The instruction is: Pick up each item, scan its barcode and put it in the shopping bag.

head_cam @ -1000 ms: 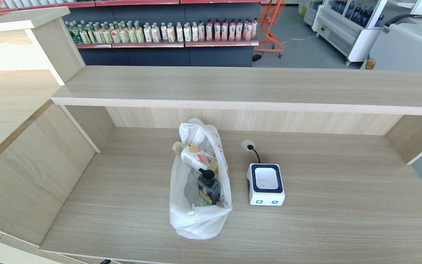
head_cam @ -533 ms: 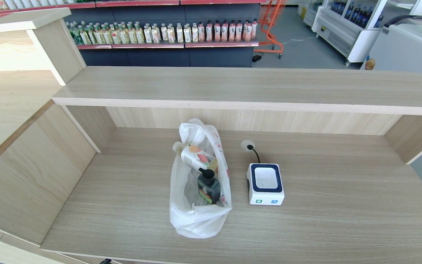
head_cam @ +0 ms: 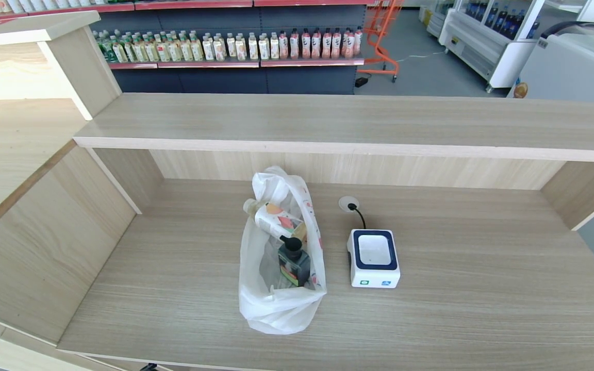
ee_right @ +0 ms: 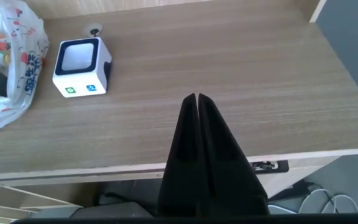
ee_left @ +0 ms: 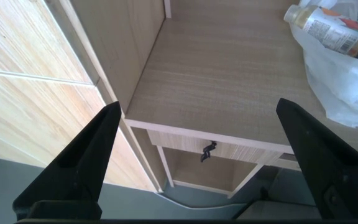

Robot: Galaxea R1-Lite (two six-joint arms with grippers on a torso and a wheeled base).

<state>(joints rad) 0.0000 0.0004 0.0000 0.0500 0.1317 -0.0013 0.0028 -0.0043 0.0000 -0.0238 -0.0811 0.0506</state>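
A white plastic shopping bag (head_cam: pixel 279 304) stands on the wooden counter (head_cam: pixel 457 288), left of the scanner. Inside it lie a pale bottle (head_cam: pixel 272 218) with a printed label and a dark pump bottle (head_cam: pixel 293 265). The white and blue barcode scanner (head_cam: pixel 374 257) sits just right of the bag, its cable running to a hole behind it. My left gripper (ee_left: pixel 197 143) hangs open off the counter's front left corner, with the bag (ee_left: pixel 337 87) and pale bottle (ee_left: pixel 322 28) beyond it. My right gripper (ee_right: pixel 196 99) is shut with nothing in it, above the counter's front edge, right of the scanner (ee_right: pixel 81 66) and bag (ee_right: pixel 11 68).
A raised wooden ledge (head_cam: pixel 348 123) runs along the back of the counter, with side walls at left (head_cam: pixel 44 242) and right (head_cam: pixel 583 193). Store shelves of bottles (head_cam: pixel 225 46) and fridges (head_cam: pixel 503 36) stand beyond. A small key (ee_left: pixel 208 150) hangs under the counter's front.
The dark tip of my right gripper, seen at the head view's lower right edge a second ago, has drawn back out of that view. Bag, bottles and scanner have not moved.
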